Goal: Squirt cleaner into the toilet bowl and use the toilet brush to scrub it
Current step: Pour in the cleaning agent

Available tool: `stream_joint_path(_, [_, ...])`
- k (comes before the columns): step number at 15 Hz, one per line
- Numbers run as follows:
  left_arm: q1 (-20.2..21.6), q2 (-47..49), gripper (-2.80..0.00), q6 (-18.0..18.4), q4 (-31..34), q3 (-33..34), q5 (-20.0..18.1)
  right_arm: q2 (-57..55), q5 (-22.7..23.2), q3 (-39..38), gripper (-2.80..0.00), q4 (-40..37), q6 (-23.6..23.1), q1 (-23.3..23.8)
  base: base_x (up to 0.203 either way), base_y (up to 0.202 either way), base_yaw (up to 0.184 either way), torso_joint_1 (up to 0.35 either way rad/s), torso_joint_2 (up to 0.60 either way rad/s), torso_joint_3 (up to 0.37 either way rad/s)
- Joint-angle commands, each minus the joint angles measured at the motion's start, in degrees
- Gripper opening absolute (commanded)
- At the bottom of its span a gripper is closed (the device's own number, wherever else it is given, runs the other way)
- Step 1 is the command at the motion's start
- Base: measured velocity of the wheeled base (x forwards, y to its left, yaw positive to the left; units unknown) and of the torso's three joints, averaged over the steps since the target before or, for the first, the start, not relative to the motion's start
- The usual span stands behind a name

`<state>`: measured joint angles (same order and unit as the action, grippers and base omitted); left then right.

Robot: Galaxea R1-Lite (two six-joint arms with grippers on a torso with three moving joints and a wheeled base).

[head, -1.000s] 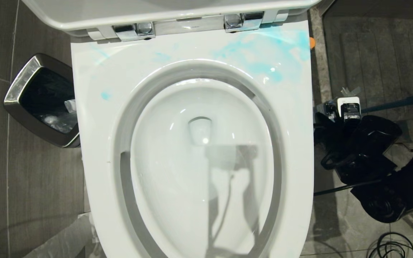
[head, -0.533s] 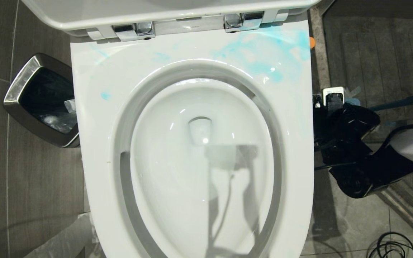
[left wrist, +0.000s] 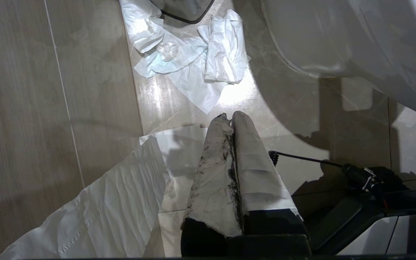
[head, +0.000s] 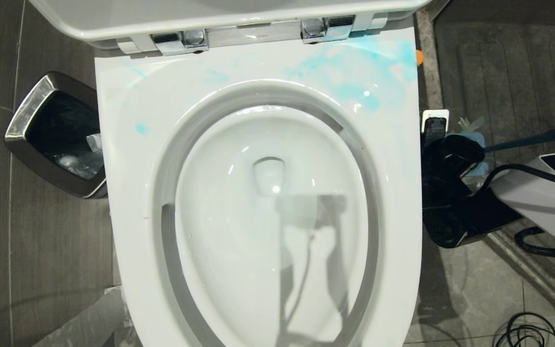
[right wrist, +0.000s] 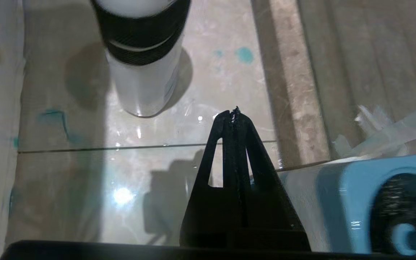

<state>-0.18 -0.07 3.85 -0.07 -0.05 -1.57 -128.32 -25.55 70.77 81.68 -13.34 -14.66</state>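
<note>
The toilet bowl (head: 268, 202) fills the head view, lid up, with blue smears on the seat's rear right (head: 354, 72). My right arm (head: 455, 193) hangs beside the toilet's right flank. In the right wrist view my right gripper (right wrist: 234, 115) is shut and empty, above wet floor tiles. Just ahead of it stands the cleaner (right wrist: 141, 83), a white bottle with a dark band; its orange cap (head: 419, 57) peeks past the seat. The toilet brush handle (head: 537, 137) slants off to the right from its blue base (right wrist: 359, 195). My left gripper (left wrist: 231, 117) is shut and empty, over the floor.
A steel-rimmed waste bin (head: 22, 120) stands left of the toilet. Crumpled tissue (left wrist: 200, 61) and a flat paper sheet (left wrist: 96, 213) lie on the floor near the left gripper. A stone sill (head: 427, 91) runs right of the toilet. Coiled cable (head: 528, 332) lies at the lower right.
My right arm has swung toward the toilet's side and further back along it, and its white forearm has come into the head view. The toilet and the left gripper have not moved.
</note>
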Motion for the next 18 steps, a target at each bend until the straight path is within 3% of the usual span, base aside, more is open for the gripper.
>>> stream_joint_path(1, [0.0, 0.1, -2.8, 0.0, 0.0, 0.0, 0.0, -1.9, -0.3, 1.0, -2.8, 0.5, 0.0, -0.3, 0.0, 0.0, 0.0, 0.0, 0.0, 0.0])
stream_joint_path(10, [0.0, 0.1, -2.8, 0.0, 0.0, 0.0, 0.0, -5.0, -0.9, 4.8, -2.8, 4.5, -1.6, -2.7, 0.0, 0.0, 0.0, 0.0, 0.0, 0.0])
stream_joint_path(11, [0.0, 0.1, -2.8, 0.0, 0.0, 0.0, 0.0, -5.1, -1.8, 4.8, 0.0, 4.3, -1.8, -2.7, 0.0, 0.0, 0.0, 0.0, 0.0, 0.0])
stream_joint_path(18, [0.0, 0.1, -2.8, 0.0, 0.0, 0.0, 0.0, -6.0, -1.8, 7.8, 0.0, 4.3, -1.6, -2.7, 0.0, 0.0, 0.0, 0.0, 0.0, 0.0])
